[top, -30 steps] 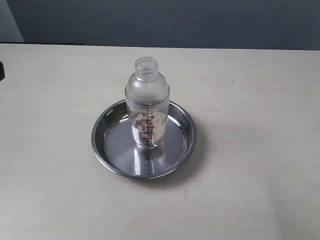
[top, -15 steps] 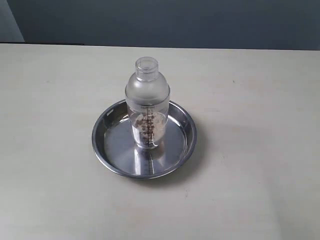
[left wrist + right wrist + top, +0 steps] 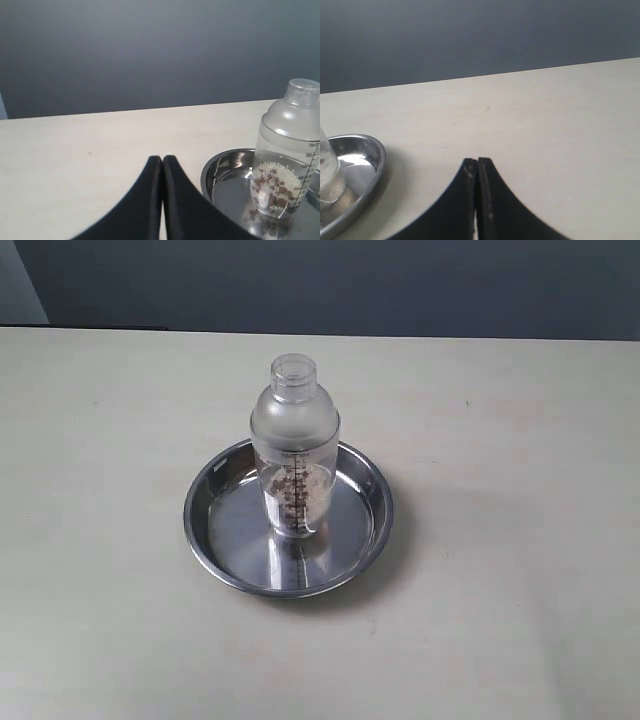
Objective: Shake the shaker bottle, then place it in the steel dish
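The shaker bottle point(image 3: 294, 445) stands upright in the middle of the steel dish point(image 3: 215, 540), with brownish-white grains settled in its lower part. Neither arm shows in the exterior view. In the left wrist view my left gripper point(image 3: 162, 159) is shut and empty, with the shaker bottle point(image 3: 287, 150) and the steel dish point(image 3: 220, 165) beside it. In the right wrist view my right gripper point(image 3: 477, 161) is also shut and empty, well away from the steel dish point(image 3: 372, 165); only a sliver of the shaker bottle point(image 3: 326, 172) shows at the frame's edge.
A pale beige table point(image 3: 520, 440) carries the dish, and a dark blue-grey wall point(image 3: 350, 280) runs behind its far edge. Nothing else stands on the table in any view.
A dark piece of the left arm at the exterior view's left edge has left the frame. Bottle and dish have not moved.
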`<action>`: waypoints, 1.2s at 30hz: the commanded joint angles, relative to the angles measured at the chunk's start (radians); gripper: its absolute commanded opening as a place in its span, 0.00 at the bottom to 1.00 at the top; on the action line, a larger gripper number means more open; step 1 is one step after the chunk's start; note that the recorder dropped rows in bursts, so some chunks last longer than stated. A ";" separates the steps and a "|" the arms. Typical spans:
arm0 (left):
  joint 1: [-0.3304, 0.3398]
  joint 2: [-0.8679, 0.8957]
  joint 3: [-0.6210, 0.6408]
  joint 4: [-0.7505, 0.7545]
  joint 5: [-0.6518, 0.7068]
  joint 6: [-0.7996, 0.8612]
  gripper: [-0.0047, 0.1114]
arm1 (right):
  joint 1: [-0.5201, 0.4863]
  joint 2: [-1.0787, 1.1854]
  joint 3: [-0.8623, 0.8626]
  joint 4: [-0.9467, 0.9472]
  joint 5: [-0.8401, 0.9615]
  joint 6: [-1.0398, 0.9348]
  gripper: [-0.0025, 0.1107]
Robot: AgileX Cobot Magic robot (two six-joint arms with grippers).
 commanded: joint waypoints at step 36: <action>0.027 -0.008 0.181 -0.086 -0.117 0.051 0.04 | 0.002 0.004 0.001 -0.002 -0.014 -0.004 0.01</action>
